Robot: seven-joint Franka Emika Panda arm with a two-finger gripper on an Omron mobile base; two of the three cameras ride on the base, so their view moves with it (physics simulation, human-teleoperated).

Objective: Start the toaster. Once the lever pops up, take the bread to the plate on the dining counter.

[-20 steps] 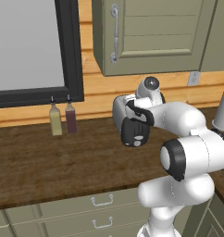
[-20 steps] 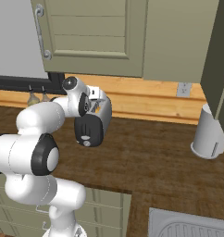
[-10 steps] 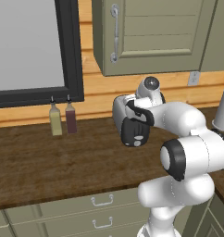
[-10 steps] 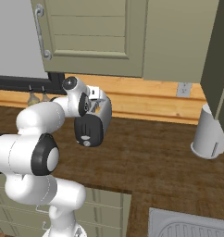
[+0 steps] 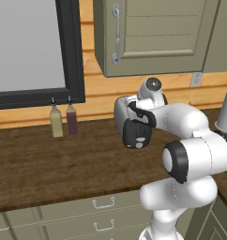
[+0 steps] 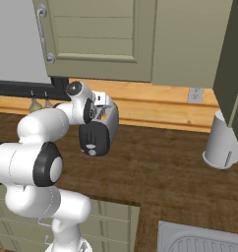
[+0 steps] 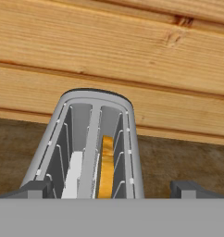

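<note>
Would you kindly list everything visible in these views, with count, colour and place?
toaster: 1, silver, black knob end, on the counter against the wall.
bread: 1 golden slice in one slot; a pale slice stands in the other.
counter: 1, dark brown wood, drawers below.
bottles: 2, one yellowish, one dark red, on the counter below the black-framed window.
cabinet: grey-green, on the wall above the toaster.
outlet: 1, grey, on the wood wall.
white container: 1, on the counter at the far right.
sink: 1, grey, lower right.
gripper: 1, open, dark tips either side of the toaster.
</note>
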